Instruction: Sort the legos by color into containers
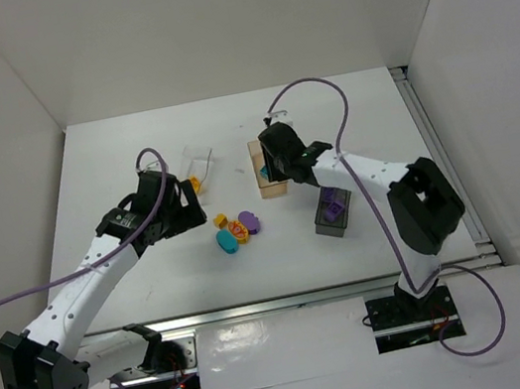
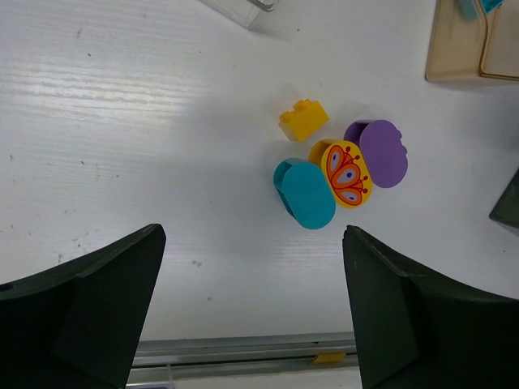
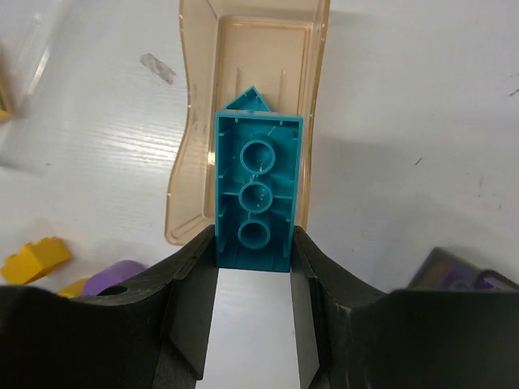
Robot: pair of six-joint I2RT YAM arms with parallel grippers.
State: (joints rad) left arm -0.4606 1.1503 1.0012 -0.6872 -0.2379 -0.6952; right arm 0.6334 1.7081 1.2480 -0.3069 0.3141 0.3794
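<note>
My right gripper (image 3: 253, 243) is shut on a teal brick (image 3: 258, 194) and holds it over the near end of the tan box (image 3: 253, 49). Another teal piece (image 3: 247, 99) lies in that box. In the top view the right gripper (image 1: 275, 164) is above the tan box (image 1: 267, 185). My left gripper (image 2: 253, 237) is open and empty, just short of a loose cluster: a small yellow brick (image 2: 303, 120), a teal rounded piece (image 2: 306, 193), a yellow butterfly piece (image 2: 346, 173) and a purple rounded piece (image 2: 381, 152). The cluster lies mid-table (image 1: 236, 229).
The dark grey box (image 1: 334, 212) holds a purple piece and stands right of the cluster. The clear tray (image 1: 199, 160) stands behind the left gripper (image 1: 177, 209), with a yellow piece (image 1: 194, 182) at its near end. The table's front rail runs well in front of the left jaws.
</note>
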